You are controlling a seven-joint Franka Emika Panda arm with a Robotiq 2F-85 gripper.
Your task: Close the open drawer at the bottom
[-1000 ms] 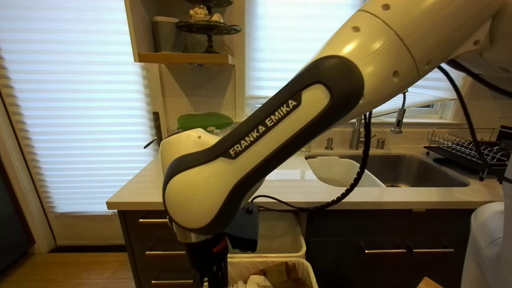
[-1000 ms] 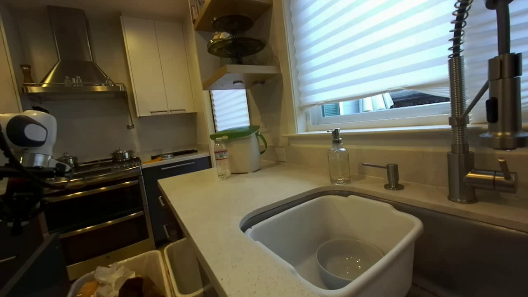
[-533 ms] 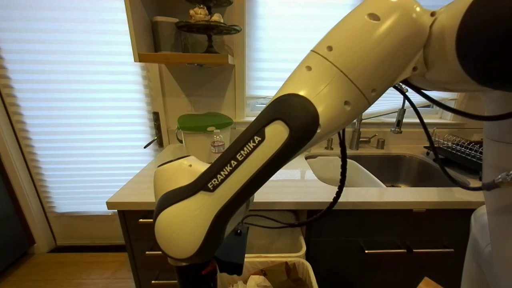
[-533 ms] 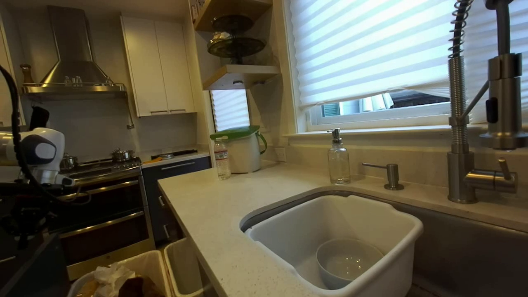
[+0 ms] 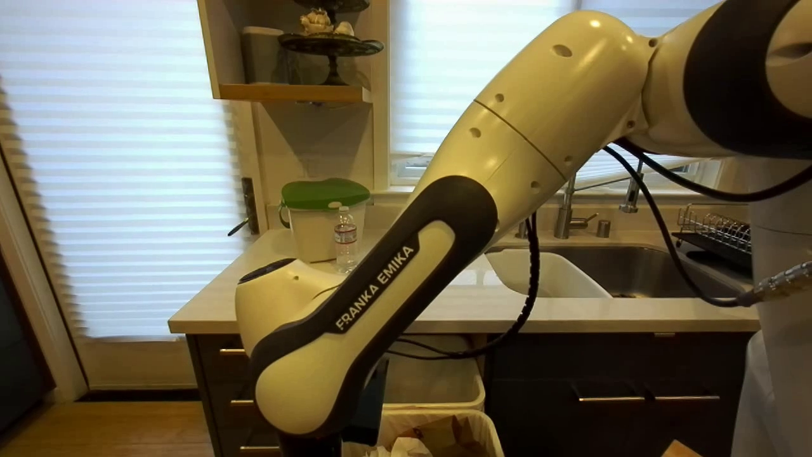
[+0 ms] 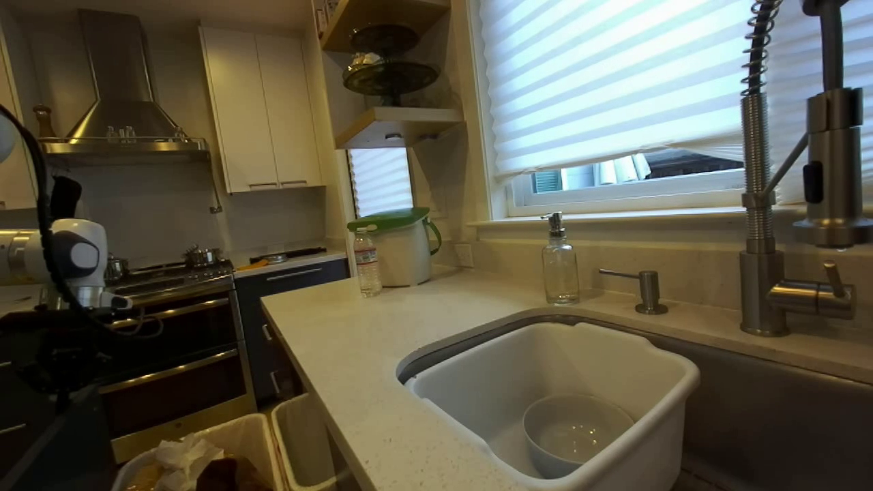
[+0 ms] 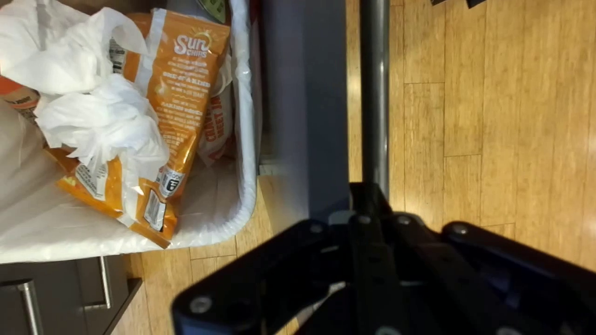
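Observation:
The dark drawer stands pulled out, with its front panel (image 7: pixel 326 116) seen edge-on from above in the wrist view and as a dark slab (image 6: pixel 75 436) in an exterior view. A metal bar handle (image 7: pixel 382 93) runs along the panel's outer side. Inside the drawer are two cream-white bins, the lined one (image 7: pixel 247 139) holding wrappers and tissue, and a second one (image 5: pixel 438 405) behind it. My gripper (image 7: pixel 370 190) is shut, with its tips over the handle by the panel's outer face. Contact with either cannot be told. It is a dark shape (image 6: pixel 61 395) in an exterior view.
The counter (image 5: pixel 444 324) overhangs the bins' rear side. Shallow drawers with bar handles (image 5: pixel 241 402) stand beside the opening. The sink (image 5: pixel 666 273) holds a white tub (image 6: pixel 545 382). A water bottle (image 6: pixel 368 266) and a green-lidded bin (image 6: pixel 402 252) stand on the counter.
The arm has come down, and the gripper has dropped toward the drawer front, shifting slightly right in an exterior view. The drawer and bins have not visibly moved.

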